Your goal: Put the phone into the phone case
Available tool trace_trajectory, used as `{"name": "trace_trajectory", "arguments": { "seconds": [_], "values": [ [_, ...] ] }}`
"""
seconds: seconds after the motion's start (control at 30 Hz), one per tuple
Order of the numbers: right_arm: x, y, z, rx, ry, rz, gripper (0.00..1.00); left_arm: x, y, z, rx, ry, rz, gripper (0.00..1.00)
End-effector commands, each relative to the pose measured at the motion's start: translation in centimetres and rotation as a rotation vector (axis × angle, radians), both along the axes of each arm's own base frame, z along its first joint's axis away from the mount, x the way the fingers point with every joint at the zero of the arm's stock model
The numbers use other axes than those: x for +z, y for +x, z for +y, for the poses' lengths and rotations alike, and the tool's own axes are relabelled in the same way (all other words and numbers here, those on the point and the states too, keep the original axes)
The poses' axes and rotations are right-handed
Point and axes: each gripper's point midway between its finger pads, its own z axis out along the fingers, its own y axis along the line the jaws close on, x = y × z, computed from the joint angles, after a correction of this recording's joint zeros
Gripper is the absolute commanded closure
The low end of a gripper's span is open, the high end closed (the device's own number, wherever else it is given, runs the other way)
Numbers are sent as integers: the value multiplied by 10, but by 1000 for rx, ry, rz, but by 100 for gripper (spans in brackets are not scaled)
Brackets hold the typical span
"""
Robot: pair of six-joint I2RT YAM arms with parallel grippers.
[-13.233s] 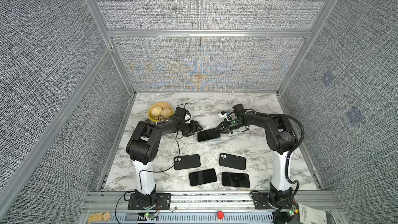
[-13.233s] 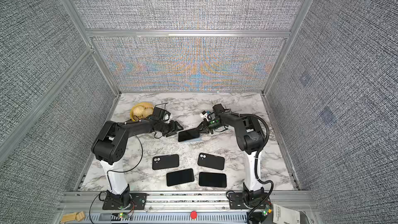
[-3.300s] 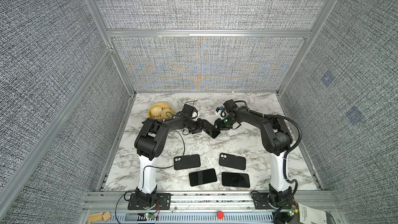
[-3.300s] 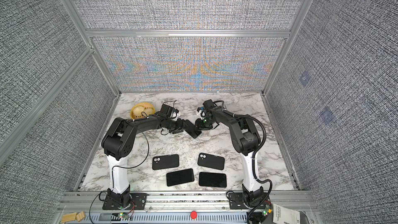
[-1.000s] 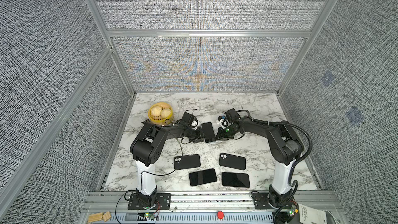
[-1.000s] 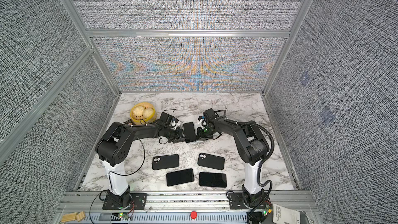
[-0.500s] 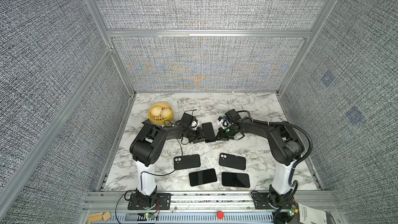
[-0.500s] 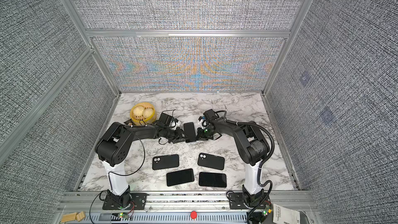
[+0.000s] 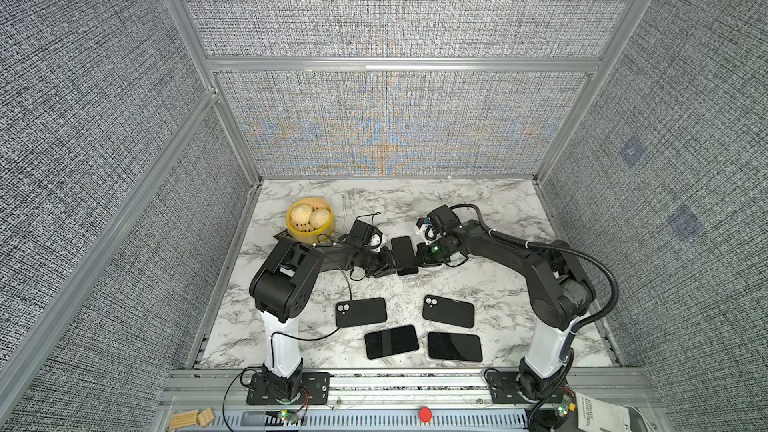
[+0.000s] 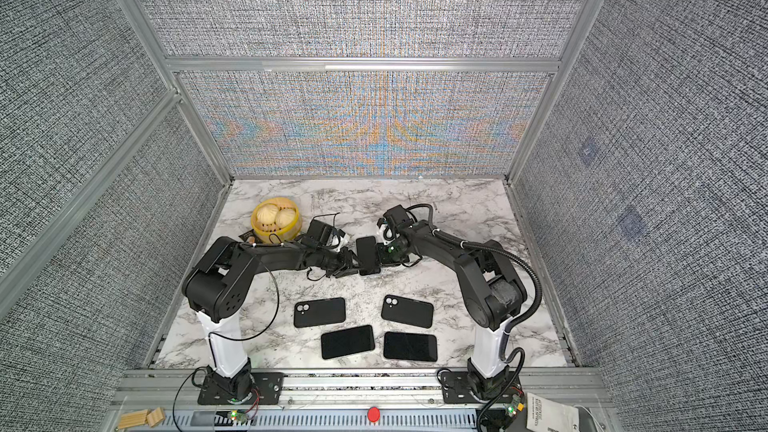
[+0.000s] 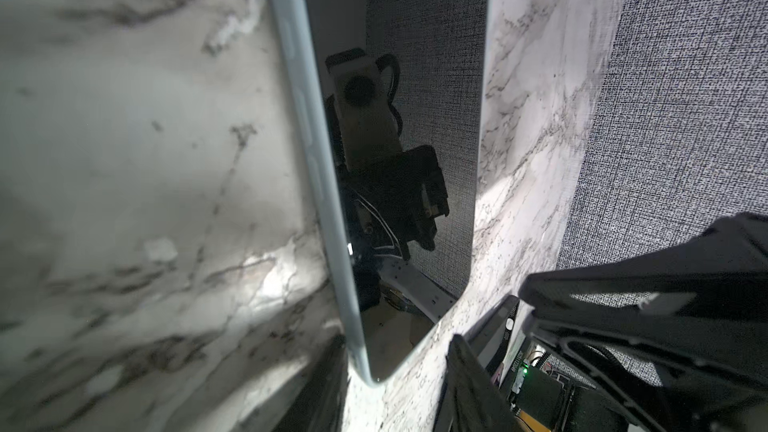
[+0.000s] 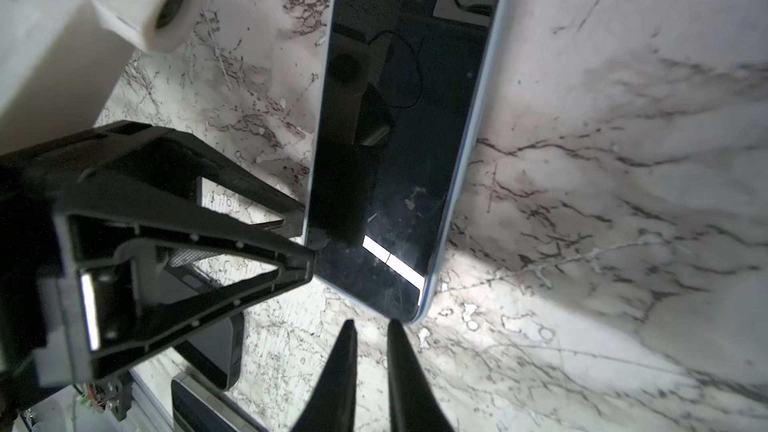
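The phone (image 9: 404, 255) (image 10: 368, 255), black glass with a pale blue edge, lies screen up on the marble table between my two grippers. My left gripper (image 9: 390, 270) (image 11: 398, 353) is open, its fingers standing either side of the phone's near corner with a gap showing. My right gripper (image 9: 419, 259) (image 12: 372, 326) is open by a narrow slit, empty, its tips just short of the phone's (image 12: 399, 139) other near corner. Two matt black phone cases (image 9: 360, 312) (image 9: 449, 311) with round camera holes lie nearer the front, apart from both grippers.
Two more black phones (image 9: 391, 341) (image 9: 454, 346) lie screen up in front of the cases. A yellow steamer basket (image 9: 309, 220) with buns stands at the back left, beside the left arm. Grey fabric walls close in three sides.
Three seconds ago the phone was between the grippers, turned more sideways; now it lies flat on the table. Over the last second the left arm has barely moved, but the right arm has shifted.
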Motion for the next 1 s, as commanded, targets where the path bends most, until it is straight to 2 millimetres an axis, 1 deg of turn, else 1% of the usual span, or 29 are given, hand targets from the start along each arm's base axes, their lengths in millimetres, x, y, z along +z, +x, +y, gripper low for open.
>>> {"name": "trace_trajectory", "arguments": {
  "seconds": [0.0, 0.1, 0.23, 0.33, 0.57, 0.8, 0.9, 0.97],
  "values": [
    [-7, -4, -6, 6, -45, 19, 77, -17, -8, 16, 27, 95, 43, 56],
    [-14, -6, -5, 9, -47, 30, 74, -15, -7, 16, 26, 93, 35, 54],
    [-21, -7, -5, 9, -55, 38, 73, -16, -9, 17, 25, 92, 35, 53],
    [-25, -6, -4, 10, -55, 44, 76, -18, -9, 17, 25, 92, 41, 53],
    [-35, -7, -6, 16, -77, 59, 84, -17, -8, 16, 21, 89, 41, 53],
    [-47, -13, -18, 11, -142, 66, 85, -17, -7, 15, 17, 88, 38, 53],
    [-47, -15, -19, 14, -146, 67, 85, -16, -6, 16, 20, 87, 35, 53],
    [-39, -13, -18, 14, -141, 55, 85, -14, -5, 16, 22, 84, 29, 53]
  ]
}}
